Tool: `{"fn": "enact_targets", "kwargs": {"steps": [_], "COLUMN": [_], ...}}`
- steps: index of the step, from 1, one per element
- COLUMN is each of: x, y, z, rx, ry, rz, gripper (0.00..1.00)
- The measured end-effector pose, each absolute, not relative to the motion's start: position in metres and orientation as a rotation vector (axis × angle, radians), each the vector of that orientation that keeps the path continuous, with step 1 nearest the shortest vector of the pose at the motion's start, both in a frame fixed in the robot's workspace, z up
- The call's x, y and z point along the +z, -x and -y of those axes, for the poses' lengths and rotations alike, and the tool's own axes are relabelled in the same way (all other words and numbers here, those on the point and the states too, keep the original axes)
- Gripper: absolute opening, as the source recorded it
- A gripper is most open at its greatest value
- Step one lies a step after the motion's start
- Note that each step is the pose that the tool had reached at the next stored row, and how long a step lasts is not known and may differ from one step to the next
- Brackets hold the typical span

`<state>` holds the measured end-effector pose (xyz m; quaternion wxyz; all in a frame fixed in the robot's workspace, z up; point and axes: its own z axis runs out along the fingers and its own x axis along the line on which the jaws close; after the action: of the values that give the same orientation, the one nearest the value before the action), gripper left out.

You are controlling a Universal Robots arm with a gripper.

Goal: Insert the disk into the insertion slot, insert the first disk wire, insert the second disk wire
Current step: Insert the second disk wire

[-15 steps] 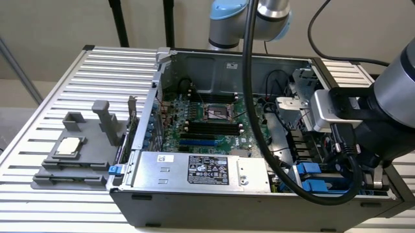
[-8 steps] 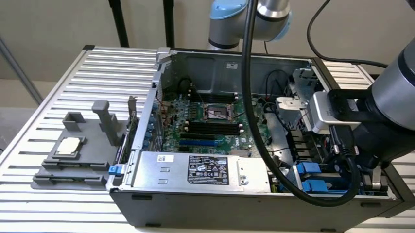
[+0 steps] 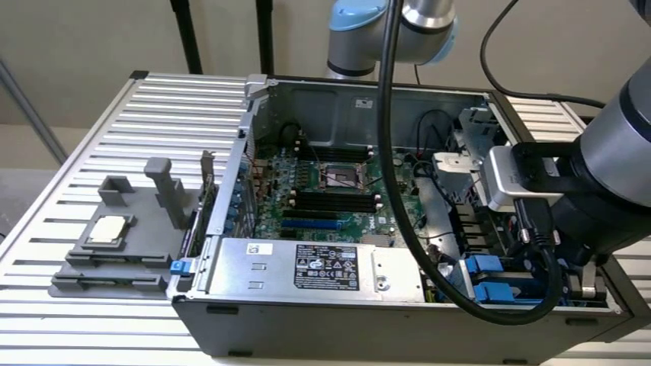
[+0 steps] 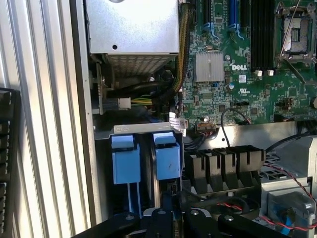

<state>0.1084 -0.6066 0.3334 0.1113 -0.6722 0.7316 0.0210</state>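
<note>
Blue-framed disk (image 4: 167,157) sits in the insertion slot (image 4: 130,130), the closed gripper (image 4: 171,218) just above it.

my arm is smooth silver-grey tubing (image 3: 620,164) with pale blue joint caps (image 3: 358,17). a white camera block (image 3: 505,179) sits at my wrist, thick black cables (image 3: 399,175) looping past. my black gripper (image 4: 171,220) carries round bolts.

A ribbed metal table (image 3: 91,145) carries an open computer case (image 3: 407,320) and a grey fixture (image 3: 122,244)
</note>
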Motion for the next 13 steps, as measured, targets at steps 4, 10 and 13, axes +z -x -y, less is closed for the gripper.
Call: {"fn": "enact_targets", "kwargs": {"steps": [4,10,13], "x": [0.333,0.341,0.344], "y": [-0.108,-0.108,-0.102], "z": [0.606,0.606,0.606], "rx": [0.062,0.061,0.061], "ry": [1.974,1.974,1.974], "rz": [-2.147,-2.148,-2.148], "gripper": [0.16,0.24,0.24]}}
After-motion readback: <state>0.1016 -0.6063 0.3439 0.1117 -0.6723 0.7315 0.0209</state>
